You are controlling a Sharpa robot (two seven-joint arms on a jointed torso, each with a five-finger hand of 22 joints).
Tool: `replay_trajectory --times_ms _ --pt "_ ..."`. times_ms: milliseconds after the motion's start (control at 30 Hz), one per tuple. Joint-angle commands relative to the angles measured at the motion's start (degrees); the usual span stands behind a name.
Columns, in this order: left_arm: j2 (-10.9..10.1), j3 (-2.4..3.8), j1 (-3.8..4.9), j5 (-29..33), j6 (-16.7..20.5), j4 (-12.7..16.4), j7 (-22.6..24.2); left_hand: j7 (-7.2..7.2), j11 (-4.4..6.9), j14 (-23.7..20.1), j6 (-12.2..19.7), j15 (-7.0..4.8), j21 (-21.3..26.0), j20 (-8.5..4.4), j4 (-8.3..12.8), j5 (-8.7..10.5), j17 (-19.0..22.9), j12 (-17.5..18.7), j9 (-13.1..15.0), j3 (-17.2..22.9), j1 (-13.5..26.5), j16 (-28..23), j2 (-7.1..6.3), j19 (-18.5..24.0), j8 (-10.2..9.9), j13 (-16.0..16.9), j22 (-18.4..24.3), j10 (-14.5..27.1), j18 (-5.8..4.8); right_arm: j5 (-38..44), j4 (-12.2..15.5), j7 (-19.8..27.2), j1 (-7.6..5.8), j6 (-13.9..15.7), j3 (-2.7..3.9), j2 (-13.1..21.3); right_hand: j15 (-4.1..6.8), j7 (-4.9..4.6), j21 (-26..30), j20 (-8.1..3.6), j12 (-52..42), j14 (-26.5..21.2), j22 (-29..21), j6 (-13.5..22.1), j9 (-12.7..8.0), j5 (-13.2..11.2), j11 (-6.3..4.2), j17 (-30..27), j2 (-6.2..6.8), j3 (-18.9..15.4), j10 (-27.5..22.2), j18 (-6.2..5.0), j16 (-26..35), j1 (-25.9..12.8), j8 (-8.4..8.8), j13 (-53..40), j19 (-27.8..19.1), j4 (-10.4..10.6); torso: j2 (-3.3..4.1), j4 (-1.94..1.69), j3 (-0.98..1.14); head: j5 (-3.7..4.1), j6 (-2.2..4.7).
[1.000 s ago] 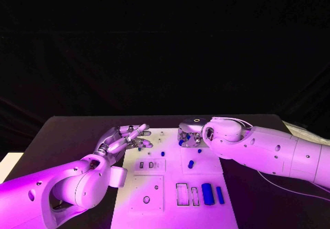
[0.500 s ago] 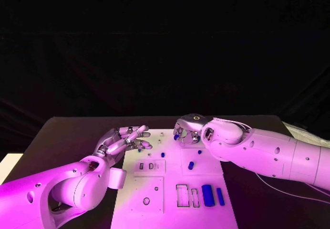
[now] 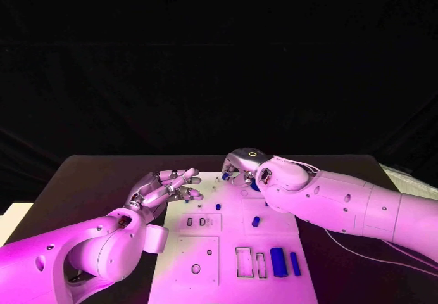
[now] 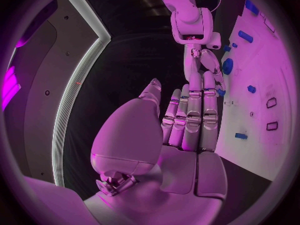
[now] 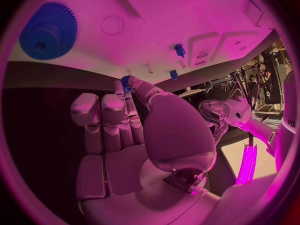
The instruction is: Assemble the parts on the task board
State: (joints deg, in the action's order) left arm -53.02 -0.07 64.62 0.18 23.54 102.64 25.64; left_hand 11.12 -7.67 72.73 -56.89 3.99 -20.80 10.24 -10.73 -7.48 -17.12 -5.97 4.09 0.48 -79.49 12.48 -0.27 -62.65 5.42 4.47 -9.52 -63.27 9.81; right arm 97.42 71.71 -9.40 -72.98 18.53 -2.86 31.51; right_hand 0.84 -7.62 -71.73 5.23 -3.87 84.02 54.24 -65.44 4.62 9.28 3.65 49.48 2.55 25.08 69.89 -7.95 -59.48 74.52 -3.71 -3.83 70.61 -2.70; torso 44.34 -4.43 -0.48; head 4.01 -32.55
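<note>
- White task board (image 3: 228,253) lies lengthwise from 6 toward 12 o'clock on the table.
- Right hand (image 3: 239,171) has travelled from the board's far right toward 11 o'clock, pinching a small blue gear (image 5: 127,81) at its fingertips; likely a carry to a peg.
- Left hand (image 3: 169,187) stays released, fingers spread, at the board's 10 o'clock edge.
- Blue bars (image 3: 278,261) at 5 o'clock run lengthwise, 6 to 12.
</note>
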Motion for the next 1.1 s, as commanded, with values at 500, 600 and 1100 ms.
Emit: replay_trajectory --times_ms 500,600,1100 --pt "0.05 0.06 0.21 0.23 -1.65 0.33 0.07 0.31 -0.25 0.17 0.09 0.15 -0.37 -0.10 0.36 -0.33 -0.10 0.31 -0.06 0.11 -0.15 -0.33 0.50 -0.22 -0.39 -0.06 -0.09 0.21 0.53 0.25 -2.97 -1.73 0.23 0.37 0.01 -3.25 -0.10 -0.07 -0.50 0.08 0.22 1.25 0.23 -0.19 0.10 -0.36 0.47 0.12 0.39 0.48 -0.16 1.15 -0.43 -0.38 -0.24 0.04 0.23 0.29 1.02 -0.96 -0.36 0.72 0.40" --pt "0.06 0.06 0.21 0.23 -1.67 0.32 0.04 0.31 -0.25 0.16 0.09 0.15 -0.37 -0.10 0.39 -0.33 -0.15 0.33 -0.06 0.12 -0.19 -0.35 0.52 -0.21 -0.40 -0.06 -0.09 0.21 0.53 0.24 -2.95 -1.61 0.24 -0.19 0.01 -3.36 -0.11 -0.08 -0.50 0.09 0.20 1.24 0.21 -0.18 0.10 -0.45 0.47 0.17 0.44 0.50 -0.16 1.14 -0.49 -0.42 -0.24 0.04 0.19 0.33 1.06 -1.03 -0.38 0.79 0.41" --pt "-0.03 0.06 0.29 0.23 -1.70 0.37 -0.08 0.31 -0.25 0.09 0.07 0.16 -0.39 -0.10 0.54 -0.34 -0.33 0.41 -0.05 0.20 -0.35 -0.43 0.63 -0.15 -0.45 -0.06 -0.12 0.20 0.53 0.34 -3.36 -2.47 0.24 0.99 -0.01 -3.58 -2.04 -2.25 5.08 1.96 0.02 -2.25 -9.60 13.98 -0.93 -3.54 3.01 -9.85 4.82 -1.35 -13.16 -0.68 7.10 -0.64 0.18 0.18 -6.65 1.59 1.20 -1.29 -0.46 0.89 0.57"
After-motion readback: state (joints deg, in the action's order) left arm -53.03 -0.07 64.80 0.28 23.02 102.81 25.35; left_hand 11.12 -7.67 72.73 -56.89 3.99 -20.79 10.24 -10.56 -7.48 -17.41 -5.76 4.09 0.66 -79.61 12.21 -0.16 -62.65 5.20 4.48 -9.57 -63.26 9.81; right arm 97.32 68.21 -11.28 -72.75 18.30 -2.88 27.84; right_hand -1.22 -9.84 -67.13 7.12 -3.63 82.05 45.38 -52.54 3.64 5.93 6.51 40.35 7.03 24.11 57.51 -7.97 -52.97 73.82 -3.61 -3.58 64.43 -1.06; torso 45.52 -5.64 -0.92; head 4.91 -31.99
